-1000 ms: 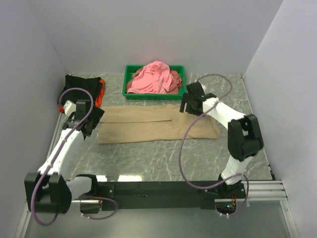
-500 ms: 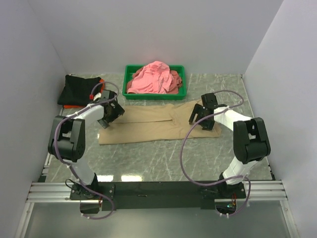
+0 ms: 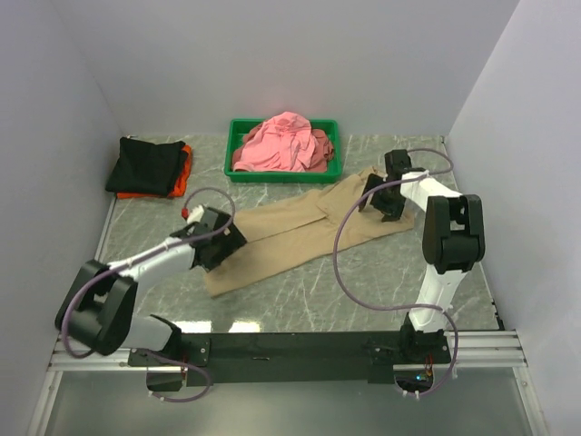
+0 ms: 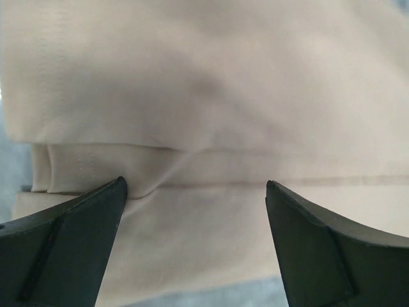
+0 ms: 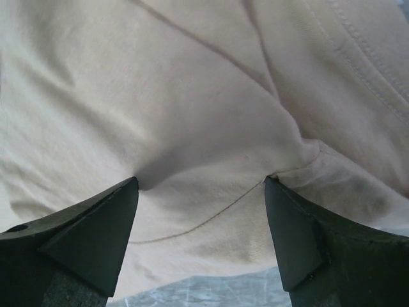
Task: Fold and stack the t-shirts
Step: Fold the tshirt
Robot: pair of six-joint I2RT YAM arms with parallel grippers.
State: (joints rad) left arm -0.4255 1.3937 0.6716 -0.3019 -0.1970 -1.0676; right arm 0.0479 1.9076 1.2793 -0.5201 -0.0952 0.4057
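Observation:
The tan pair of trousers (image 3: 290, 232), folded into a long strip, lies slanted on the table from near left to far right. My left gripper (image 3: 218, 241) sits on its near-left end. In the left wrist view my left gripper (image 4: 195, 185) has its jaws wide apart, with layered tan cloth (image 4: 211, 96) between the fingertips. My right gripper (image 3: 377, 195) is on the far-right end. In the right wrist view my right gripper (image 5: 200, 182) is also open, with wrinkled tan cloth (image 5: 192, 96) between the tips. Pink t-shirts (image 3: 281, 141) are heaped in the tray. A folded black t-shirt (image 3: 145, 163) lies on an orange one (image 3: 183, 173).
The green plastic tray (image 3: 238, 136) stands at the back centre. The black and orange stack is at the back left by the wall. Grey marble tabletop (image 3: 363, 282) shows in front of the tan trousers. White walls close in three sides.
Both grippers came down onto the tan trousers' ends. The left then moved nearer and rightward, the right moved farther back, and the trousers turned from level to slanted.

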